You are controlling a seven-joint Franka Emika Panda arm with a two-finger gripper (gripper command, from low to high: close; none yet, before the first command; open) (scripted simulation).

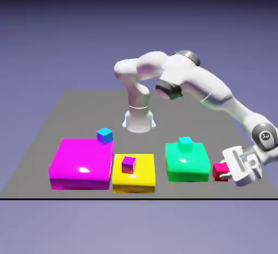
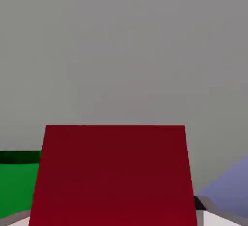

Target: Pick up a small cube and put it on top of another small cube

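- The gripper (image 1: 227, 172) is reaching low, just right of the green block (image 1: 187, 162), w/ the small crimson-red cube (image 1: 220, 171) between its tips; whether it is clamping I cannot tell.
- Advice: be squeezing the sides squarely, then lifting straight up.
- Hand view is showing the cube (image 2: 114, 176) large, hiding the fingertips; exterior view is showing the teal cube (image 1: 185, 143) on the green block.

The small crimson-red cube (image 2: 114, 176) fills the hand view's bottom, hiding the end effector's fingertips

Resting on the grey tabletop (image 1: 65, 106): magenta block (image 1: 80, 163) at 9 o'clock, blue cube (image 1: 104, 135) on its corner; yellow block (image 1: 134, 173) carrying purple cube (image 1: 128, 163); green block (image 1: 187, 161) under teal cube (image 1: 185, 143), at 3 o'clock.
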